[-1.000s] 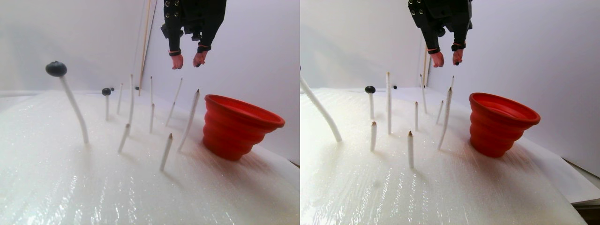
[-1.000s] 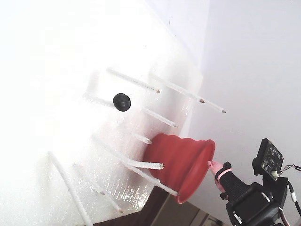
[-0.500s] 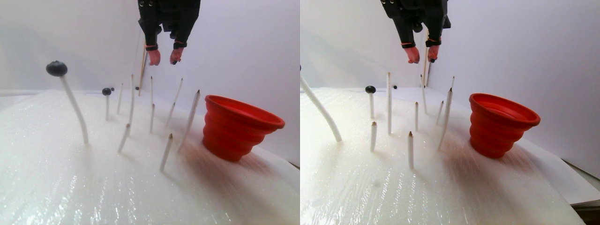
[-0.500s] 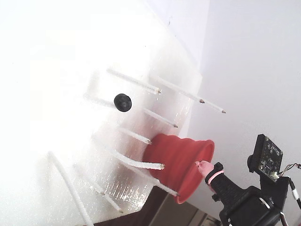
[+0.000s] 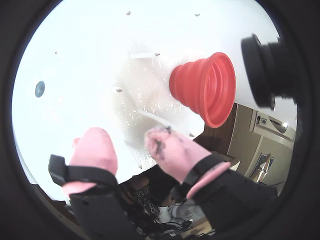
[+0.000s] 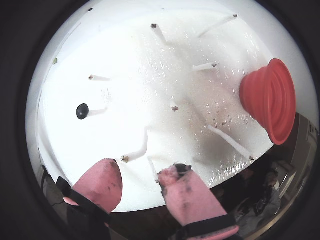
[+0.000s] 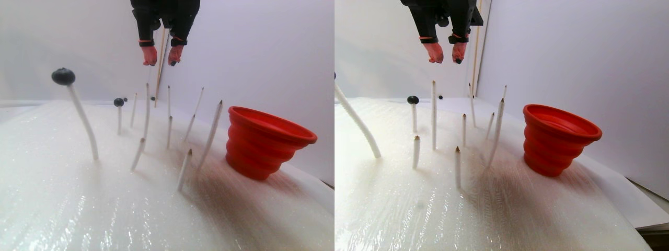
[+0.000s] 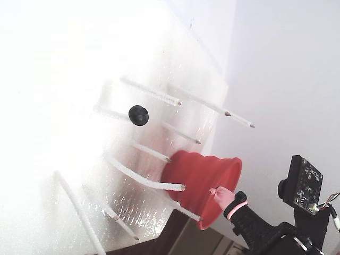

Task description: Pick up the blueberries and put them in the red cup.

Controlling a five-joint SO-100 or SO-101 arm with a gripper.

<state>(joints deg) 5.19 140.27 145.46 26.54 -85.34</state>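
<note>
The red cup [image 7: 269, 141] stands upright on the white sheet, right of the rods; both wrist views show it too [image 5: 205, 87] [image 6: 270, 97]. One blueberry [image 7: 62, 76] tops a bent white rod at the left, and a smaller one [image 7: 118, 102] sits on a short rod farther back. A single blueberry [image 6: 82, 110] [image 8: 138, 115] shows in a wrist view and in the fixed view. My gripper [image 7: 162, 56] [image 6: 141, 171] hangs high above the back rods, left of the cup. It is open, with nothing between its pink fingertips [image 6: 102, 182]. A dark speck clings to one tip.
Several thin white rods [image 7: 184, 168] stick up from the shiny white sheet [image 7: 78, 209], some bare-tipped and leaning. White walls close the back and right. The sheet's edge drops off just behind the cup [image 8: 202, 178]. A camera board [image 8: 304, 183] rides beside the arm.
The gripper has moved left and slightly up in the stereo view, from above the cup's side to above the back rods. Its fingers stayed open. Cup and blueberries have not moved.
</note>
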